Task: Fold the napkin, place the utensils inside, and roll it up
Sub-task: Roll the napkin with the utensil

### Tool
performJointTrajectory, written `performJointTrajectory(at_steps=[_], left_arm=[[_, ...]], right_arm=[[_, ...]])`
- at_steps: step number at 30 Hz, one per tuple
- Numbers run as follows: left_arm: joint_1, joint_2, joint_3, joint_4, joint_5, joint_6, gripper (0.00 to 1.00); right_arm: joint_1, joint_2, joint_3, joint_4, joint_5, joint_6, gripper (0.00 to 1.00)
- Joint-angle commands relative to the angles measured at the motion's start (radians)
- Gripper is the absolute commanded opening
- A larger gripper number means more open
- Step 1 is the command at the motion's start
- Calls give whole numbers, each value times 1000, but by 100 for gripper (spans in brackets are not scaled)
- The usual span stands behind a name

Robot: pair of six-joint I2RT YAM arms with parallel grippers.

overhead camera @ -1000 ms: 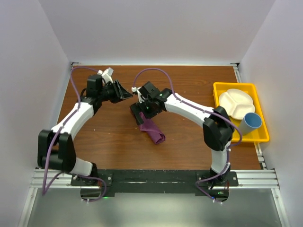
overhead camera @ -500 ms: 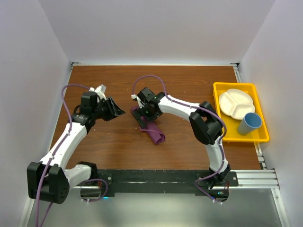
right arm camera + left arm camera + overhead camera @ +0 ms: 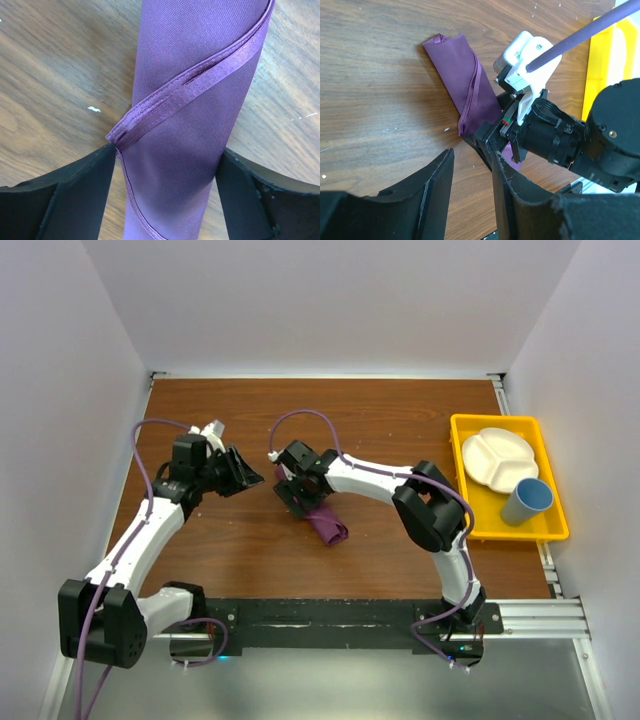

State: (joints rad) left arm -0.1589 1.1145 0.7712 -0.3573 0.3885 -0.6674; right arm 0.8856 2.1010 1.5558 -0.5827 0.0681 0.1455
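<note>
- The napkin [image 3: 327, 522], rolled into a slim plum-purple tube, lies slantwise on the brown bench [image 3: 400, 410], near its middle.
- The right gripper [image 3: 297, 492] is down over the middle of the roll, with its jaws spread astride it.
- The overhead view hides that contact, but the right wrist view shows it. Each of the fingers [image 3: 65, 195] meets a side of the roll, one of them at a folded hem corner. Whether they are squeezing the cloth cannot be told.
- The left gripper [image 3: 243, 472] hangs just left of the right one, clear of the cloth. Its jaws are parted with nothing between them.
- The left wrist view shows the roll's free end, flat on the wood with a hem running lengthwise.
- At the bench's right edge, a yellow tray [image 3: 494, 421] holds a white divided plate [image 3: 497, 458] and a blue cup [image 3: 527, 502].
</note>
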Motion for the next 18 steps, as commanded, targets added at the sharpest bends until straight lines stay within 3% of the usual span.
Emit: performJointTrajectory(at_steps=[1,8,18], left_arm=[[5,2,22,23,-2,25,41],[7,5,11,38,6,23,41],[7,36,-19,104,41,3,41]], right_arm=[[10,30,-43,26,71,39,76],[-25,21,-94,44,131,92,56],[-232,-100,-292,99,193,48,54]])
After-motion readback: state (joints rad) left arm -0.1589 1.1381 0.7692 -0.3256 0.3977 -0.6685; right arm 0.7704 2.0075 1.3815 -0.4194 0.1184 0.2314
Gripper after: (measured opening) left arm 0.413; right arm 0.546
